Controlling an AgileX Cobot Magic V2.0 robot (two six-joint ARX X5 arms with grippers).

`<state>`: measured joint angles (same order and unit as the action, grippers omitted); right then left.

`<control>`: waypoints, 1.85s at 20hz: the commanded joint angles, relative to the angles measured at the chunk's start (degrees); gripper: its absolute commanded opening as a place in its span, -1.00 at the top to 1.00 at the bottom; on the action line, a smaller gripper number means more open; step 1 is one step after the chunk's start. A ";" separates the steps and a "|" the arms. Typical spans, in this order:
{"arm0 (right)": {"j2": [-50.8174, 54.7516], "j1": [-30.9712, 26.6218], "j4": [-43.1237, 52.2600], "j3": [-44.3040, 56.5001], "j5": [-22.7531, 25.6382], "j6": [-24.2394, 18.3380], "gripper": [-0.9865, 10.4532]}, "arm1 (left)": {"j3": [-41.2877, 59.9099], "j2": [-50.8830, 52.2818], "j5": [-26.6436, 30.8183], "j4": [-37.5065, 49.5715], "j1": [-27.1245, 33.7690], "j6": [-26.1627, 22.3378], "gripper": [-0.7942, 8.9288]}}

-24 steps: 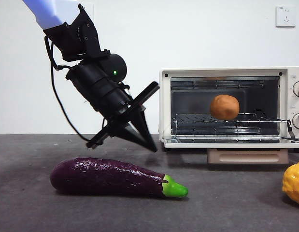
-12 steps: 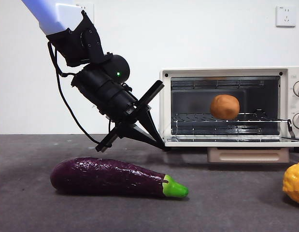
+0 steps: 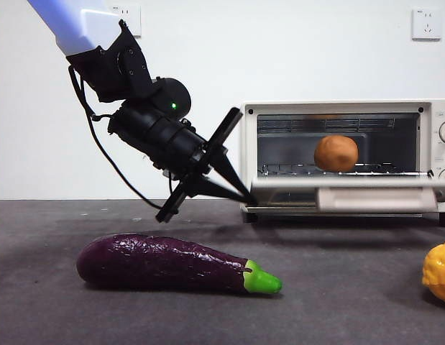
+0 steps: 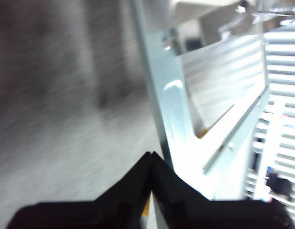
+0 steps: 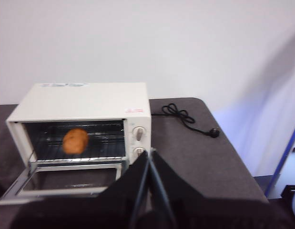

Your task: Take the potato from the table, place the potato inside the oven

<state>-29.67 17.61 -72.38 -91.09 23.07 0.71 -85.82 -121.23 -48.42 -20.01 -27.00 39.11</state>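
Note:
The potato [image 3: 336,153], a small orange-brown lump, lies on the wire rack inside the cream-white oven [image 3: 337,106]. The oven door [image 3: 351,188] hangs partly raised, its beige handle [image 3: 377,199] facing the front. My left gripper [image 3: 248,199] is shut, with its tips at the door's left end. In the left wrist view the left gripper [image 4: 151,155] touches the door's metal frame [image 4: 171,109]. My right gripper [image 5: 149,153] is shut and empty, high above the table, looking down on the oven [image 5: 85,95] and the potato [image 5: 75,140].
A long purple eggplant [image 3: 164,263] with a green tip lies on the dark grey table [image 3: 337,302], below the left arm. A bumpy yellow-orange item [image 3: 439,269] sits at the right edge. The oven's power cord [image 5: 185,117] trails over the table to the oven's right.
The left gripper has moved right to the oven door's left end. The door has swung up from lying flat open to partly raised. The potato has stayed on the rack.

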 commanded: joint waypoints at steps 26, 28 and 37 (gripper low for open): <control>0.33 0.04 -1.90 -0.24 -2.69 1.86 0.83 | -17.99 -0.48 -7.50 7.28 1.36 8.15 0.85; 0.33 0.04 -2.23 -0.24 -2.67 1.88 0.83 | -17.99 0.17 -7.63 6.54 1.36 6.84 0.85; 0.33 0.04 -4.81 -0.22 -2.67 1.62 0.84 | -17.99 8.48 -8.55 -2.05 1.31 -4.98 0.85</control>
<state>-29.67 17.61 -77.23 -91.09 20.56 1.96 -103.90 -114.21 -56.38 -21.76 -25.56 39.31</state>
